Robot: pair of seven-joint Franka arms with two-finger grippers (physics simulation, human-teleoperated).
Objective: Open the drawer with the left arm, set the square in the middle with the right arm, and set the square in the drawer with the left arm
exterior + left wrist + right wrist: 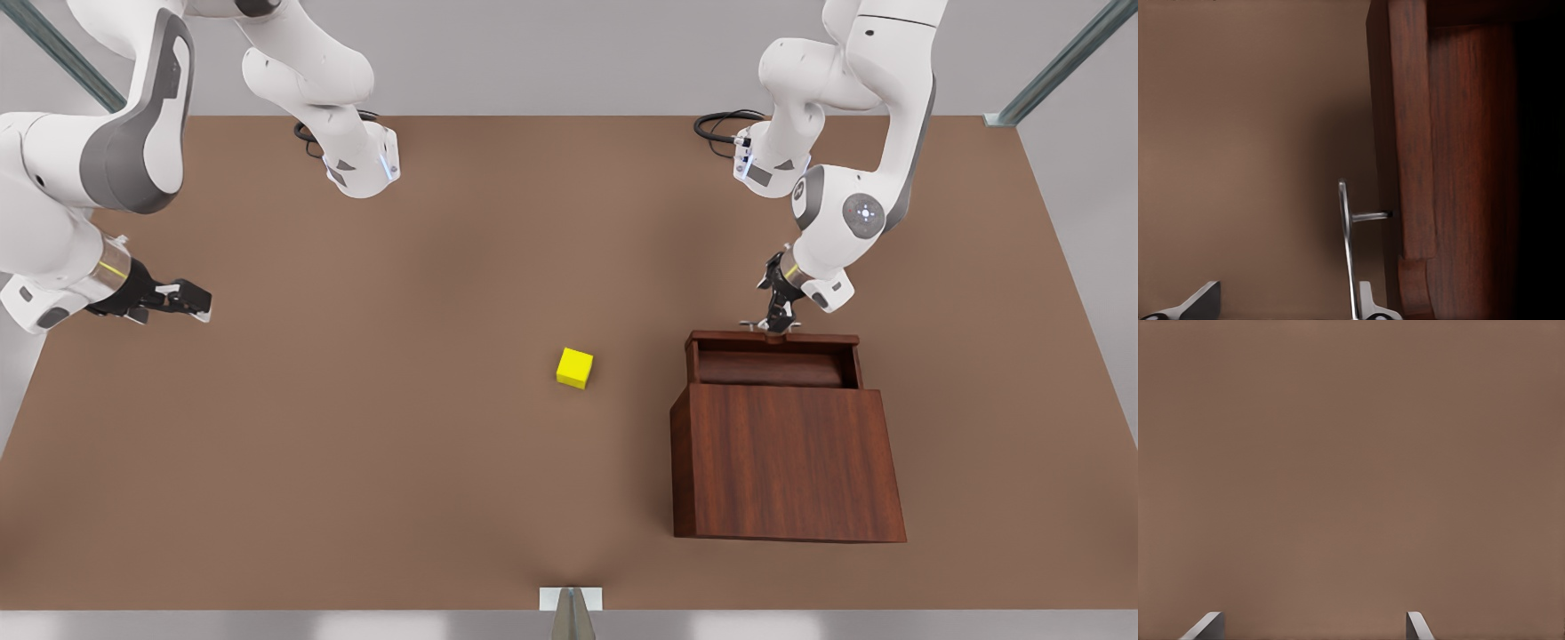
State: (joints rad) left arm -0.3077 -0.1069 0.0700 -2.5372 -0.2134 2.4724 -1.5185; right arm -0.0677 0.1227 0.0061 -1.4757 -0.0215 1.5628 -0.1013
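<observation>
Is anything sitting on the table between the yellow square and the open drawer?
Nothing visible does. Bare table lies between the square and the drawer, which is pulled out. The left hand is at its handle; the right hand waits, open.

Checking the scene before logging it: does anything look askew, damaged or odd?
Nothing stands out. The drawer is slid partly open, straight; the left gripper is at its handle. The yellow cube lies flat on the table. The right gripper waits, open.
</observation>
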